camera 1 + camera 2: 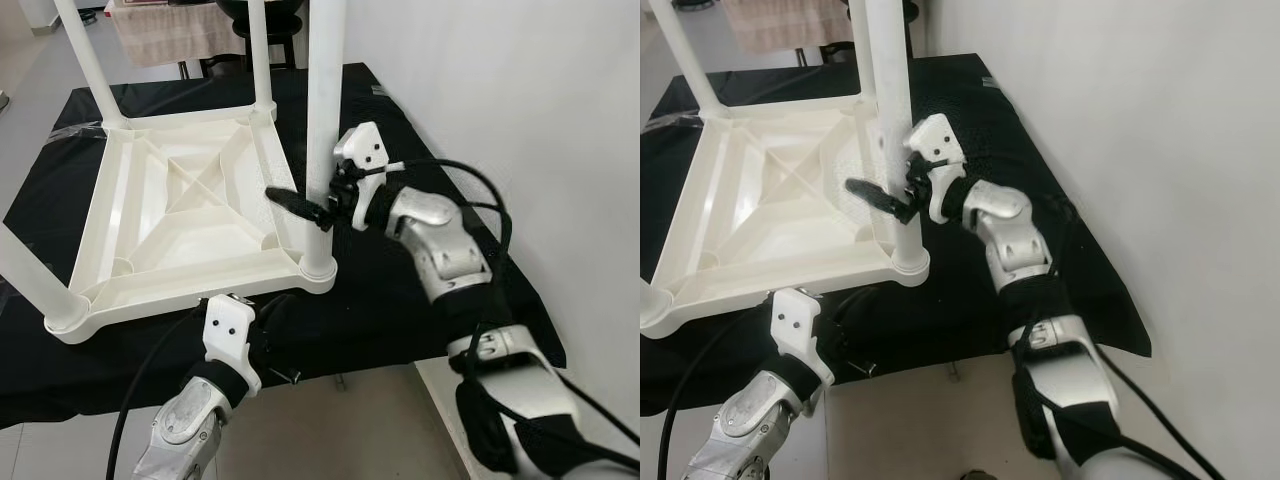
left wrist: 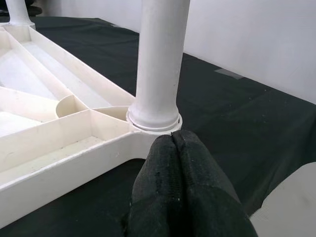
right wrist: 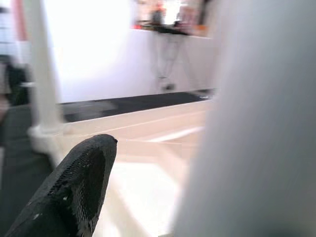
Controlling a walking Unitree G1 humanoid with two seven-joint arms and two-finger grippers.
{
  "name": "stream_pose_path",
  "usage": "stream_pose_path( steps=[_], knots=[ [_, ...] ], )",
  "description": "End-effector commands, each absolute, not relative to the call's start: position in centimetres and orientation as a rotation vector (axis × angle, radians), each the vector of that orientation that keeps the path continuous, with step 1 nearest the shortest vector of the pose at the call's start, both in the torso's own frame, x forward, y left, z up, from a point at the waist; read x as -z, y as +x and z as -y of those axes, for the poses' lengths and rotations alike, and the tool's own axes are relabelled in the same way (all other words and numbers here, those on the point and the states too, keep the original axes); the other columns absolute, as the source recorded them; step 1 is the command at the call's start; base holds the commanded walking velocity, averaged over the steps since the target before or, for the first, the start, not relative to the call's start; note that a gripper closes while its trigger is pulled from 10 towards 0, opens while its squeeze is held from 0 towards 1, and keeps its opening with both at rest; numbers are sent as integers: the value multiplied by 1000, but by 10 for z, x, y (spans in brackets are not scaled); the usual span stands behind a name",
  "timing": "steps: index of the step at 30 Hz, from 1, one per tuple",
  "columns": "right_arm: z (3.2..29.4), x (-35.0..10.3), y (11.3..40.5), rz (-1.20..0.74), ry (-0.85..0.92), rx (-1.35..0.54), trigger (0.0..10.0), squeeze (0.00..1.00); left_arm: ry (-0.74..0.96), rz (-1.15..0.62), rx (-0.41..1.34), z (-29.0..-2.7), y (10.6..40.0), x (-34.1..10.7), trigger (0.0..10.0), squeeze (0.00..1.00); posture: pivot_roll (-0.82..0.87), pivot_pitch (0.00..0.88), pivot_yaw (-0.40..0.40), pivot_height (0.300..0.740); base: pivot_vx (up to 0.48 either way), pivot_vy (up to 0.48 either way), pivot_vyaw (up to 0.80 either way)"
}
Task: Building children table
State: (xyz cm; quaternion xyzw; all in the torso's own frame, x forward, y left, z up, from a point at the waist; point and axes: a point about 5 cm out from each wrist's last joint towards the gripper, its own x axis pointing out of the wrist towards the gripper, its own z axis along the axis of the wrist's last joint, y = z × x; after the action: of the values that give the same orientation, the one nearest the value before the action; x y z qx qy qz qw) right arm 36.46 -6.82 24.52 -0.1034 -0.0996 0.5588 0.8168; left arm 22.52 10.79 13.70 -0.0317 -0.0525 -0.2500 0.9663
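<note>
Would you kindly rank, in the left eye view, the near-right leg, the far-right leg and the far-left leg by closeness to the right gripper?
1. Near-right leg, at the right gripper.
2. Far-right leg, behind.
3. Far-left leg, across the tabletop.

An upturned white children's table [image 1: 190, 200] takes up most of the black cloth [image 1: 400, 290], its ribbed underside open from above between four upright legs. The near-right leg [image 1: 322, 130] rises through the upper centre of the frame, the right gripper [image 1: 318, 208] straddling it, one finger [image 1: 295, 203] on its left side. A bare strip of cloth runs down the right, hemmed by the white wall [image 1: 540, 120]. At lower centre, the left gripper [image 2: 174, 148], fingers pressed together, sits just beside the leg's socket [image 2: 154, 123]. A cloth-draped table and a black stool stand at the upper edge.
</note>
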Motion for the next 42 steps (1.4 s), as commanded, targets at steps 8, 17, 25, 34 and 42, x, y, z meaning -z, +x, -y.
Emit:
stream_pose_path(
  steps=[8,17,25,34,42],
  knots=[
    [63,-246,373,149,-174,-1345,0,0,-60,95,503,-108,225,-134,10000,0,80,103,-28,740,0,0,0],
    [70,-231,379,96,-199,-1261,0,0,-61,97,500,-107,224,-135,10000,0,81,111,-33,740,0,0,0],
    [115,-177,390,-58,-213,-681,0,0,-61,98,500,-109,223,-136,10000,0,77,122,-21,740,0,0,0],
    [109,-138,344,-157,-121,-366,0,0,-59,95,499,-112,224,-135,10000,0,72,127,-10,740,0,0,0],
    [79,-152,354,-100,-141,-408,10000,0,-59,89,501,-113,227,-132,10000,0,81,111,-15,740,0,0,0]
  ],
)
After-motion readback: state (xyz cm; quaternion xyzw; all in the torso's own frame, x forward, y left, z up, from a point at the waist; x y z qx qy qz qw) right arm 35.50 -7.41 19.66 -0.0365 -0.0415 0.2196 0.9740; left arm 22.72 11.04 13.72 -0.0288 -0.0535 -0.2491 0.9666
